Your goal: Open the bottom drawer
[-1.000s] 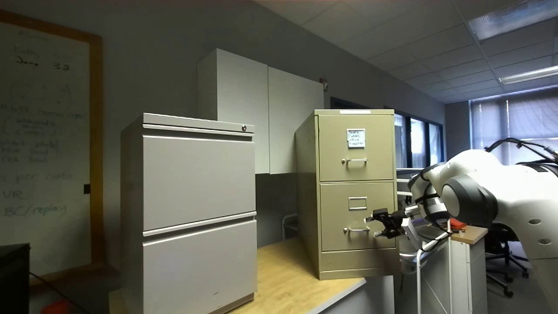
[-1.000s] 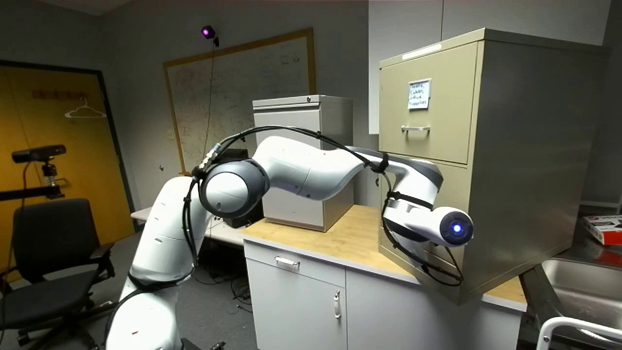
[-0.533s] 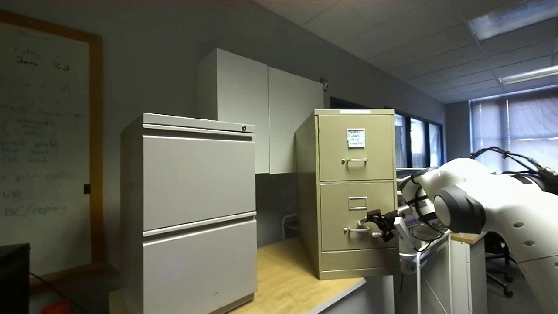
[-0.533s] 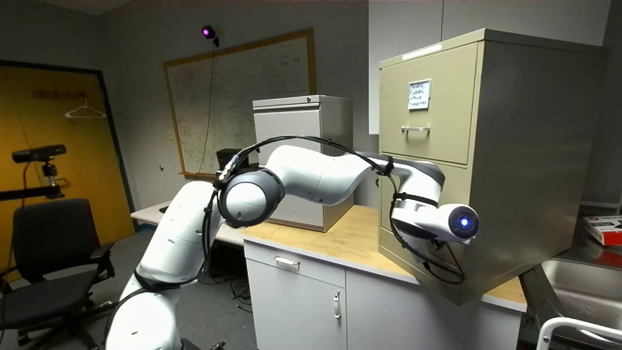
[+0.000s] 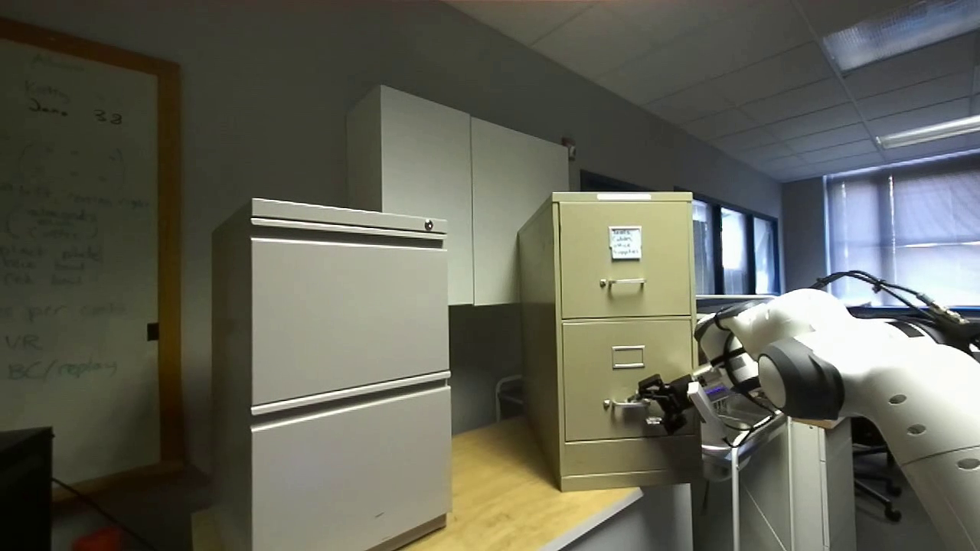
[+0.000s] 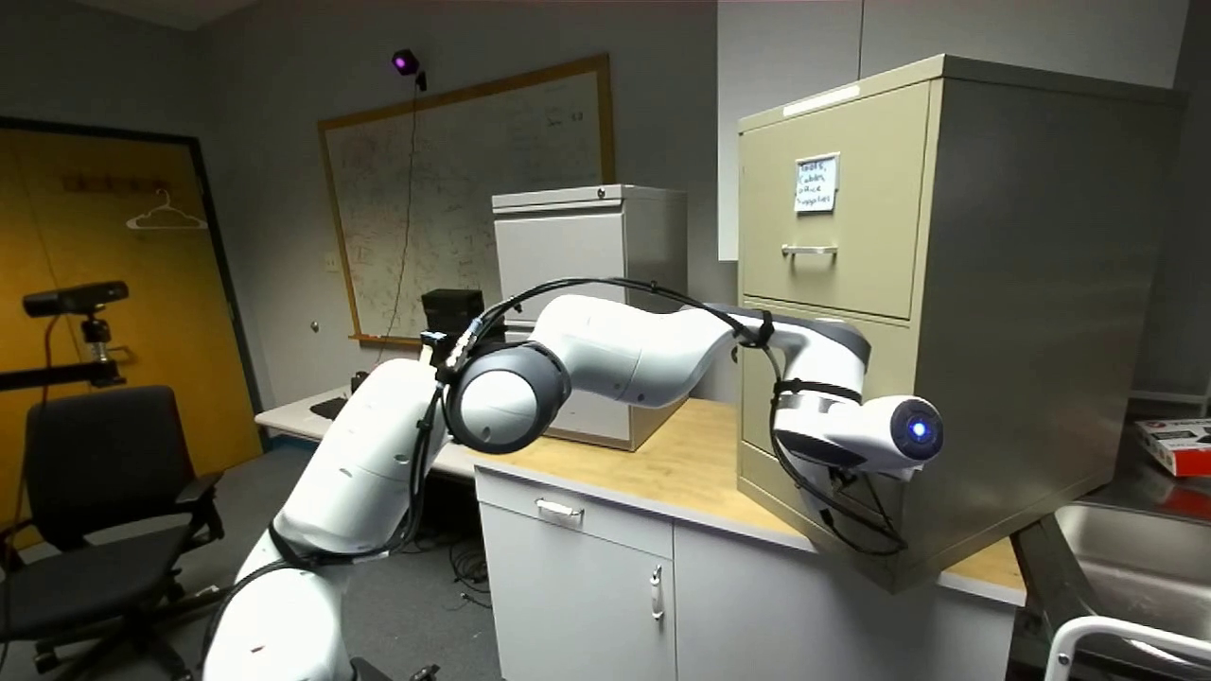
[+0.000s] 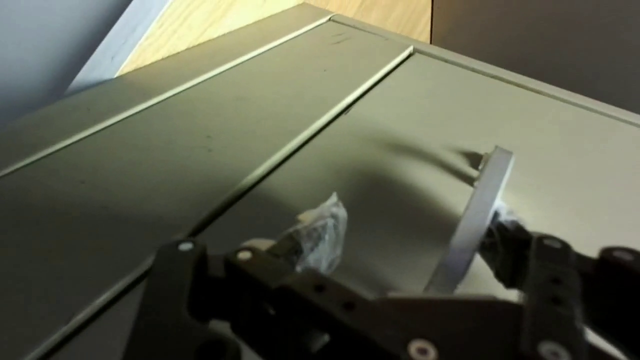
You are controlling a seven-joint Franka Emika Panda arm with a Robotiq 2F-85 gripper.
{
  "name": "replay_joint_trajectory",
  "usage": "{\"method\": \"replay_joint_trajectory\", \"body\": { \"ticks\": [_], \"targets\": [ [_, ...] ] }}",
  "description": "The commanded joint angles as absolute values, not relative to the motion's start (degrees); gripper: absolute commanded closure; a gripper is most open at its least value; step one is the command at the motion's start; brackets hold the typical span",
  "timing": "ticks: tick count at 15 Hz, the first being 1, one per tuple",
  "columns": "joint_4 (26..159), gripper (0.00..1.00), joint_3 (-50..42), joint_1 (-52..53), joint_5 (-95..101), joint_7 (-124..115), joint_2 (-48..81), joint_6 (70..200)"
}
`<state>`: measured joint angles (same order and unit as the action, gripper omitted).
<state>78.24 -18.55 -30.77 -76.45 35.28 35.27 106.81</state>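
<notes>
I'd just eased the gripper toward 8 o'clock in an exterior view: jaws wide, empty, astride the pull. Bottom drawer was closed, looked grabbable.

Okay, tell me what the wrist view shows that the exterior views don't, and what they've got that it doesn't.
Only the wrist view shows the dark scuffs on the panel below the bottom drawer, and the creases on a wrapped fingertip.

Only the exterior views, both of them, show the upper drawer with its paper label, the light-grey cabinet and the whiteboard.

All share the bottom drawer and wooden counter. The handle and gripper appear in the wrist view and in an exterior view.
</notes>
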Motion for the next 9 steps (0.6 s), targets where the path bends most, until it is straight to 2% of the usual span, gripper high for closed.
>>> {"method": "replay_joint_trajectory", "body": {
  "ticks": [1,6,7,9],
  "targets": [
    [78.17,0.55,-18.55,-29.20,-68.93,29.89,33.37,108.15],
    [84.70,0.93,-21.83,-19.94,-55.95,22.42,25.09,112.14],
    [85.46,0.93,-21.95,-18.38,-53.43,21.43,24.52,113.35],
    [86.97,1.00,-21.89,-15.92,-49.71,20.41,24.20,116.30]
  ]
}}
